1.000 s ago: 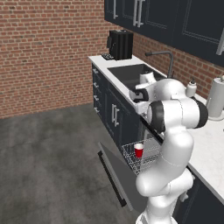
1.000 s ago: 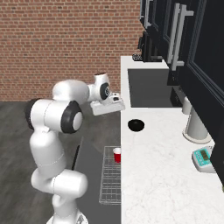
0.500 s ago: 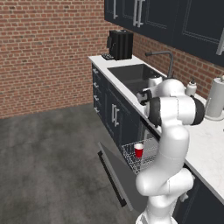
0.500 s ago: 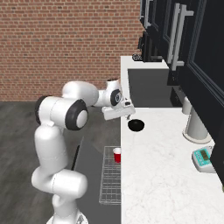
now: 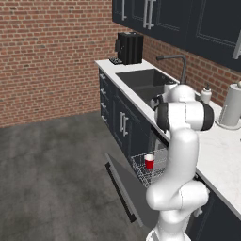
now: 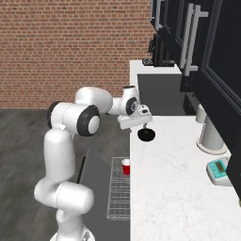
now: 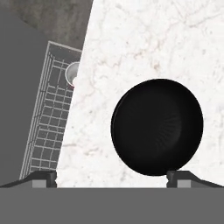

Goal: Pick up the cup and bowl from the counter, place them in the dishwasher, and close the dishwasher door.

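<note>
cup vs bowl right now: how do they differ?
The cup is red with a white rim; the bowl is black. The cup stands in the dishwasher's wire rack; the bowl sits on the counter under the gripper. The bowl is wider and shallower. Both are upright, open side up.

no readable text, labels or numbers

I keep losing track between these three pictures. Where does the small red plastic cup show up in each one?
Left base view: the small red plastic cup stands in the white wire rack, just left of the arm.
Right base view: lower centre, in the rack beside the counter edge.
Hand view: upper left, seen from above.
Shared landmark: the rack, bordering the white stone counter.
</note>
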You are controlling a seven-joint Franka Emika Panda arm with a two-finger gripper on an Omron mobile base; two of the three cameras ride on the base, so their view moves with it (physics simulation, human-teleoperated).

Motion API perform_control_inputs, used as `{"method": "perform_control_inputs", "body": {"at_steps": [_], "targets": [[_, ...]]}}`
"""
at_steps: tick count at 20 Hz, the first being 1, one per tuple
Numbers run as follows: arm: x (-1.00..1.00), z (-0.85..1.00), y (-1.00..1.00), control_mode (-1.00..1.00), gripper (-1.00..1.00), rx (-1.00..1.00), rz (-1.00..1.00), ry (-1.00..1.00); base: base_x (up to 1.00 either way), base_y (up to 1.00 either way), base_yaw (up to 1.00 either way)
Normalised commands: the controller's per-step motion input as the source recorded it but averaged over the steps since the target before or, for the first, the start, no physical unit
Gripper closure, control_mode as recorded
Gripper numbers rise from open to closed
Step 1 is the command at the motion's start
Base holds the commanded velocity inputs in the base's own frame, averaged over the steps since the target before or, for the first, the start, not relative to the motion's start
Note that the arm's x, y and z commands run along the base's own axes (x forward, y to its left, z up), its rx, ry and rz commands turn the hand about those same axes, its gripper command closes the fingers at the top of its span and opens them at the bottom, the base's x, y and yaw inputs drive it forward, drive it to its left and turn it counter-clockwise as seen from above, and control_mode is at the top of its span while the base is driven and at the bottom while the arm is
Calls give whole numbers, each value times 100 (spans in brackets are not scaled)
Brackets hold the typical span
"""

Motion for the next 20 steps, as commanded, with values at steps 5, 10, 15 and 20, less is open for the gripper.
{"method": "perform_control_inputs", "body": {"at_steps": [5, 10, 15, 20], "targets": [[25, -22, -4, -100, -100, 3, 11, 0, 0, 0, 0], [13, -22, 0, -100, -100, 3, 9, 0, 0, 0, 0], [6, -24, -1, -100, -100, 3, 8, 0, 0, 0, 0], [0, -33, 0, -100, 100, 3, 6, 0, 0, 0, 0]]}}
